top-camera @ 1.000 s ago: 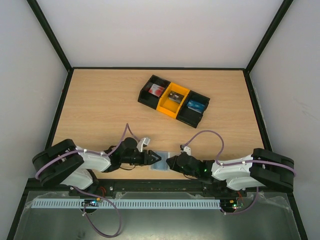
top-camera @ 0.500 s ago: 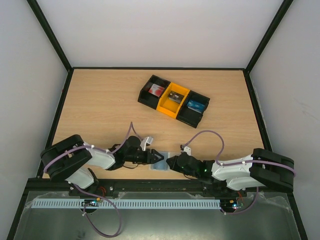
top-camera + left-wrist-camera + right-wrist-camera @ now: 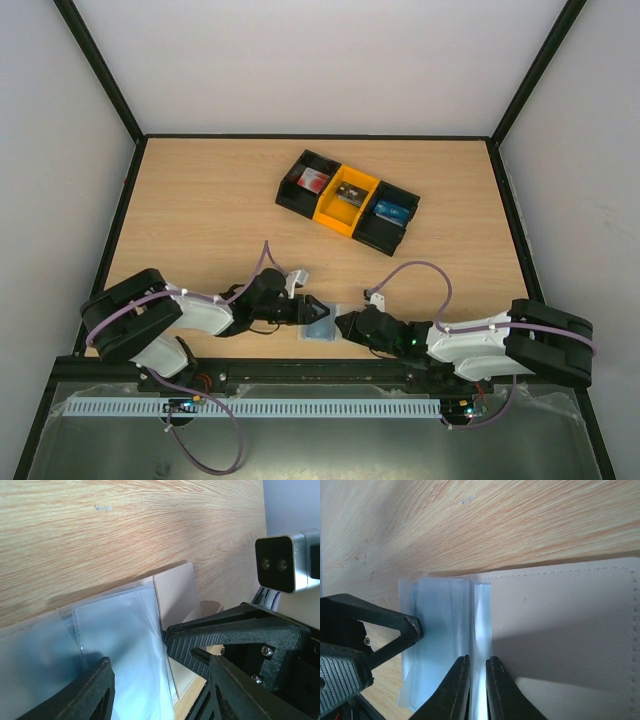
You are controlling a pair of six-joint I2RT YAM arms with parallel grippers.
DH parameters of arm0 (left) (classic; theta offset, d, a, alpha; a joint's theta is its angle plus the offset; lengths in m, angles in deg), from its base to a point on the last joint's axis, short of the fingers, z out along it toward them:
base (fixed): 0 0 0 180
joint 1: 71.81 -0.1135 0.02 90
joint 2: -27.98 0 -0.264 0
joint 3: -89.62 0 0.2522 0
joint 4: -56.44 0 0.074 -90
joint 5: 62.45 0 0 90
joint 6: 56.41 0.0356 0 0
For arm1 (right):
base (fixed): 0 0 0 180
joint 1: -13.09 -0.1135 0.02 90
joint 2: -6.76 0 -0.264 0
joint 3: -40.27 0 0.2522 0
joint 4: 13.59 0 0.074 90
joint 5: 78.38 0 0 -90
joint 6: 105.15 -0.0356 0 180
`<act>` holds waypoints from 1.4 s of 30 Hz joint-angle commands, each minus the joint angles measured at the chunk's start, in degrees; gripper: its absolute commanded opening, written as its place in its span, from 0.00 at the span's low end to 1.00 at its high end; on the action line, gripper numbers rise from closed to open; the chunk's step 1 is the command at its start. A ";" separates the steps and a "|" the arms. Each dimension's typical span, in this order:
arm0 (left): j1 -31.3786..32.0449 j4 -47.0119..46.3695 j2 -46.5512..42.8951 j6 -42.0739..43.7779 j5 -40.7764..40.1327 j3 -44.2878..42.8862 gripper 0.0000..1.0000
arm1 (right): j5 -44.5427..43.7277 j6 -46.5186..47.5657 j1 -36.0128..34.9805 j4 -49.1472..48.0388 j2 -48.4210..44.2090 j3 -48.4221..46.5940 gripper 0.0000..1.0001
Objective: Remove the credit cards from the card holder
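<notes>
The right gripper is seen nearly closed, its two fingers slightly apart over a thin translucent leaf at the edge of the card holder. A stitched beige cover is spread to one side of that leaf, flat on the table. The left gripper is held with its jaws half spread, facing the right one. The pale blue sleeve is seen across the gap between them; whether those fingers are touching it cannot be told. The card holder is found at the near edge of the table, between the two grippers. Well apart, toward the far side, a black-and-yellow tray is set at a slant, and a small red thing is seen in its left compartment.
</notes>
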 commanded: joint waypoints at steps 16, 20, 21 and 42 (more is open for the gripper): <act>0.36 7.89 -6.45 1.75 -5.70 2.41 0.57 | -2.53 1.13 -0.33 7.83 -2.59 -5.27 0.22; 0.37 7.92 -6.01 1.99 -5.67 2.56 0.57 | -0.58 1.28 -0.32 7.28 0.36 -6.64 0.26; 0.36 7.82 -5.98 2.02 -5.65 2.57 0.57 | -0.21 1.35 -0.32 7.01 1.11 -6.96 0.26; 0.32 8.32 -6.88 2.92 -6.46 4.23 0.57 | -2.73 -1.33 -0.32 4.59 6.65 -2.54 0.04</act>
